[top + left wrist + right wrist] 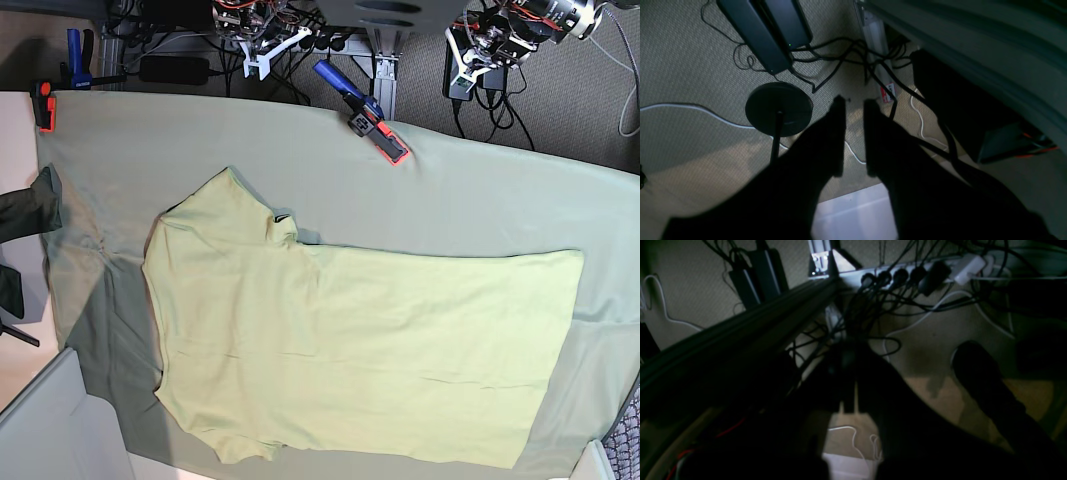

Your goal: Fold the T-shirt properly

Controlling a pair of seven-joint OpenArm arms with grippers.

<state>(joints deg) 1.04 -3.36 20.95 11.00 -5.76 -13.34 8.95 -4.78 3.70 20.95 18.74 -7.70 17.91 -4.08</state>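
So the T-shirt [350, 340] is lying spread out flat on the grey-green table cloth [480, 190], collar and its little dark tag toward the left of the base view, hem off to the right. No fold in it yet as far as we can see, so we'd call this the very start.

Both arms are parked off the back edge of the table, well apart from the shirt. The left gripper [853, 110] is looking down at carpet, cables and a round black stand base [778, 108], and its jaws are parted with floor showing between them, nothing held. The right gripper [848, 380] is very dark in its own view, but its jaws are shut.

Stuff we'd worry about:

- The table cloth is close in colour and just as soft, so a pinch that goes too deep probably grabs both layers and drags the cloth along.
- The cloth is rumpled near the sleeve on the left, which could snag the shirt edge.
- The blue and orange clamp [370, 125] sits on the back edge right between the arms, so a low reach might clip it.
- If the two arms lift unevenly, the fold likely comes out skewed.
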